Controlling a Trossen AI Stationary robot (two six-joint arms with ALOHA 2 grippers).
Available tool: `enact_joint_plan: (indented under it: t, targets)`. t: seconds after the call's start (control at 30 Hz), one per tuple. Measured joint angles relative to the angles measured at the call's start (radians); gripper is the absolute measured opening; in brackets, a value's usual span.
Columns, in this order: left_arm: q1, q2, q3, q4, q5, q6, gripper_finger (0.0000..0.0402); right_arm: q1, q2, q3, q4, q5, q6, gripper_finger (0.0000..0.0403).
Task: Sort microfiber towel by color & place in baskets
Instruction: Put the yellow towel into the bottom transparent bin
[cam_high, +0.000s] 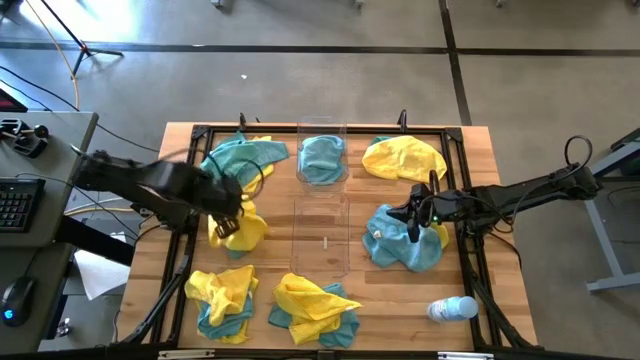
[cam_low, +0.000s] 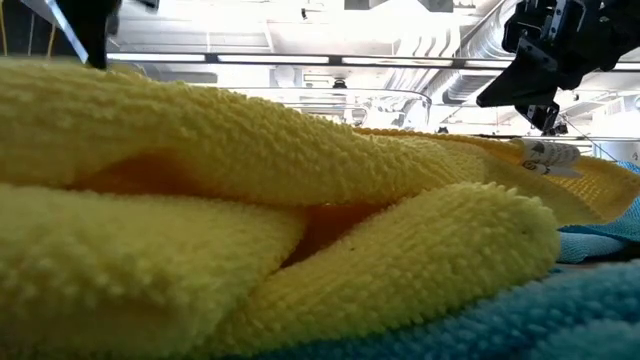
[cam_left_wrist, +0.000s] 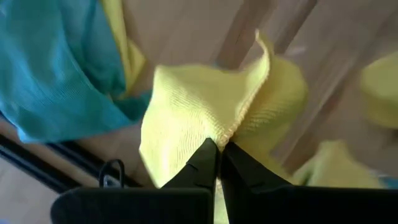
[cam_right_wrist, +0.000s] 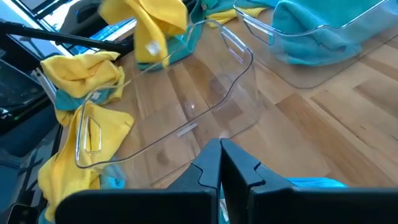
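Note:
My left gripper (cam_high: 226, 226) is shut on a yellow towel (cam_high: 243, 226) over the table's left side, left of the empty clear basket (cam_high: 320, 235). The far basket (cam_high: 322, 160) holds a teal towel (cam_right_wrist: 314, 34). My right gripper (cam_high: 413, 228) is shut with nothing between its fingers (cam_right_wrist: 221, 152). It hovers over a teal towel (cam_high: 398, 248) to the right of the empty basket. More yellow and teal towels lie rumpled on the wood around both baskets. My left gripper pinches a raised fold of the yellow towel (cam_left_wrist: 231, 127) between its two fingertips, coming from above and pointing steeply down. The towel hangs bunched and slack below the fingers (cam_right_wrist: 149, 28). One layer or several, I cannot tell.
Mixed piles lie at the near edge (cam_high: 222, 300) (cam_high: 312, 305). A teal and yellow heap is far left (cam_high: 245, 155) and a yellow towel far right (cam_high: 405, 158). A clear bottle (cam_high: 452, 308) lies near right. Black frame rails (cam_high: 470, 250) border the table.

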Motion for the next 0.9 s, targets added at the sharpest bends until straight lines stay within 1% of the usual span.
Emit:
enact_joint_plan:
  t: [0.13, 0.27, 0.4, 0.57, 0.73, 0.83, 0.9]
  targets:
    - [0.000, 0.009, 0.176, -0.027, -0.061, 0.020, 0.0001, 0.000, 0.000, 0.000, 0.000, 0.002, -0.005, 0.0000]
    - [0.000, 0.072, 0.357, -0.026, -0.142, 0.067, 0.0000, 0.000, 0.000, 0.000, 0.000, 0.002, -0.007, 0.0000]
    - [0.000, 0.199, 0.540, -0.024, -0.177, 0.127, 0.0000, 0.000, 0.000, 0.000, -0.003, -0.003, -0.007, 0.0000]
    - [0.000, 0.397, 0.769, -0.023, -0.179, 0.220, 0.0000, 0.000, 0.000, 0.000, -0.024, -0.011, -0.007, 0.0000]
    - [0.000, 0.571, 0.988, -0.023, -0.177, 0.266, 0.0000, 0.000, 0.000, 0.000, -0.078, -0.052, -0.008, 0.0000]
    - [-0.005, 0.653, 1.094, -0.022, -0.174, 0.271, 0.0000, 0.000, 0.000, 0.000, -0.117, -0.061, -0.011, 0.0000]
    - [-0.011, 0.688, 1.120, -0.003, -0.174, 0.272, 0.0000, 0.000, 0.000, 0.000, -0.133, -0.068, -0.014, 0.0000]
